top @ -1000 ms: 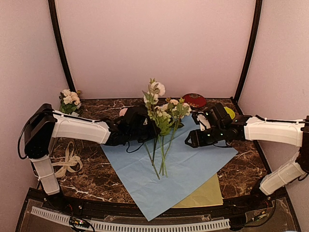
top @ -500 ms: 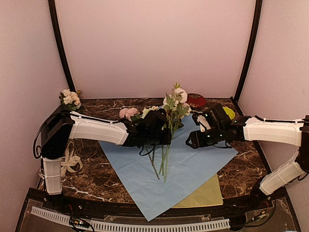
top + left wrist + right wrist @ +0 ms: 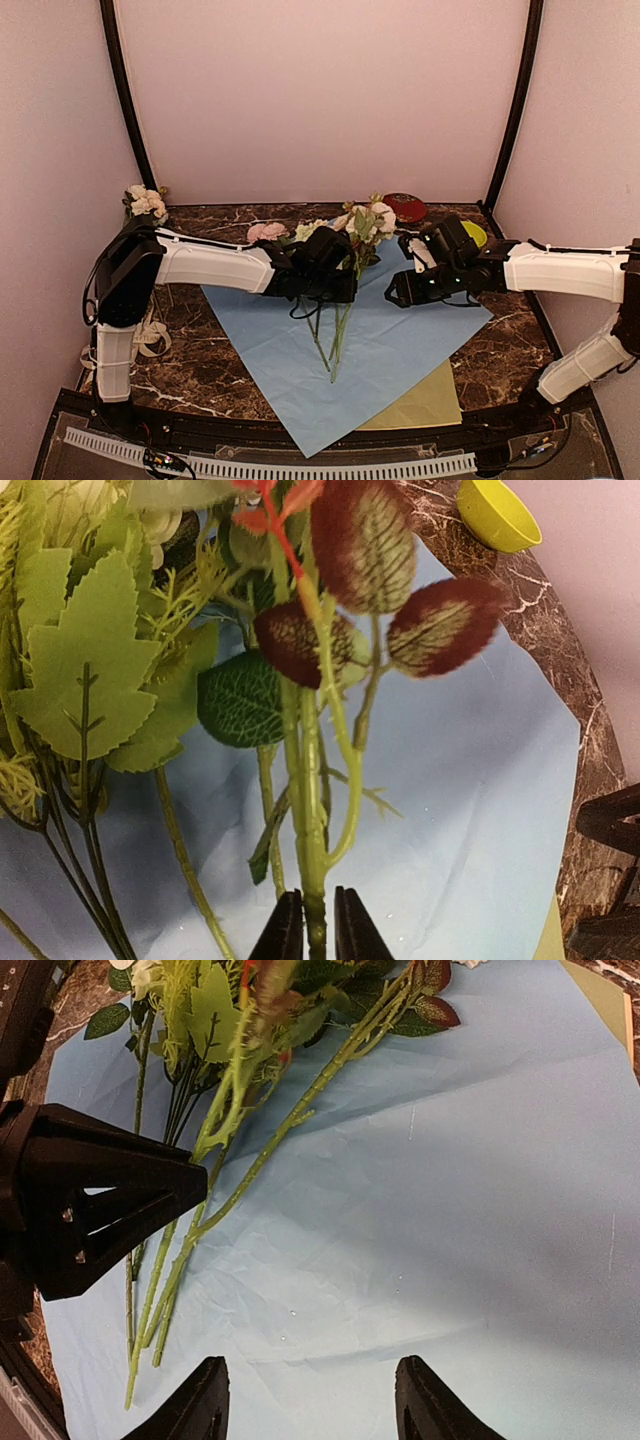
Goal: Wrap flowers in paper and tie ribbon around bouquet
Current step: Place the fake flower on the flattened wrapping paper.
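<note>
Jaws of the left gripper (image 3: pixel 315 932) are narrow, nipping one green stem of the flowers (image 3: pixel 362 222). Right gripper (image 3: pixel 310 1400) wide, empty. Blooms lie at the far corner of the light blue paper (image 3: pixel 400 330), stems trailing toward its middle, likely set on the diagonal so the sheet can fold round them. Left arm (image 3: pixel 210 265) stretched far across, low. Right arm (image 3: pixel 560 270) hovers close over the sheet's right part.

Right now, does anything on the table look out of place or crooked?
The paper lies skewed, its near corner past the front edge of the table. One cream flower cluster sits apart in the back left corner, off the paper.
</note>
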